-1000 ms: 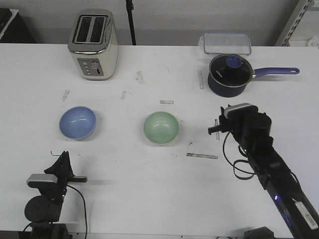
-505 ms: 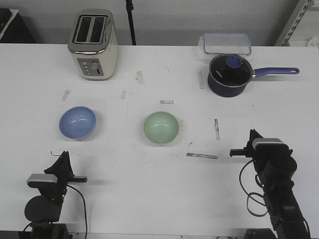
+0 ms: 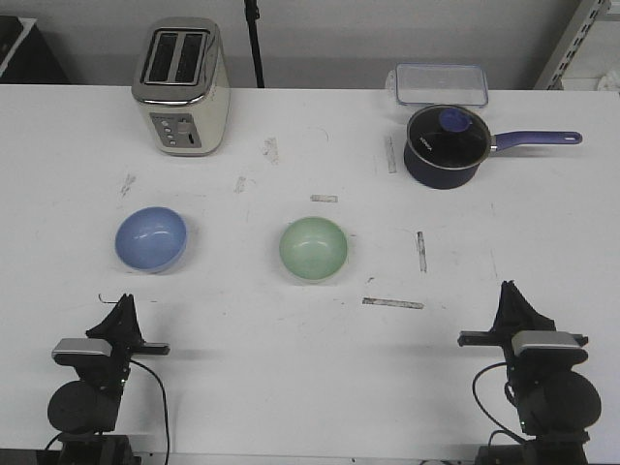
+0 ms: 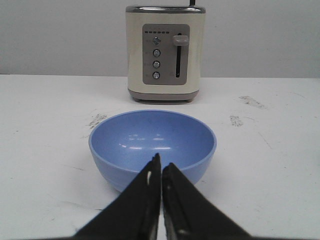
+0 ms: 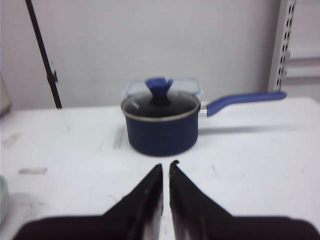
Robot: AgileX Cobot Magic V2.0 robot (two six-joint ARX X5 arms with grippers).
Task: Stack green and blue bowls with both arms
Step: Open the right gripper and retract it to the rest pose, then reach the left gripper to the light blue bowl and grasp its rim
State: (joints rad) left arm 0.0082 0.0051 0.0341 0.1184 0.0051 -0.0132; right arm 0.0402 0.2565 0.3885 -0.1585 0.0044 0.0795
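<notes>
No stacking is done: the blue bowl (image 3: 151,238) is left apart from the green bowl (image 3: 313,249), both grippers closed and empty.

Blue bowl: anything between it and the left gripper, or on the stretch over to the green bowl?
Nothing visible. Only bare table lies between the left gripper and the blue bowl, and between it and the green bowl.

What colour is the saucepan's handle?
Purple-blue; the saucepan handle shows best in the front view, sticking out to the right of the dark navy pan.
</notes>
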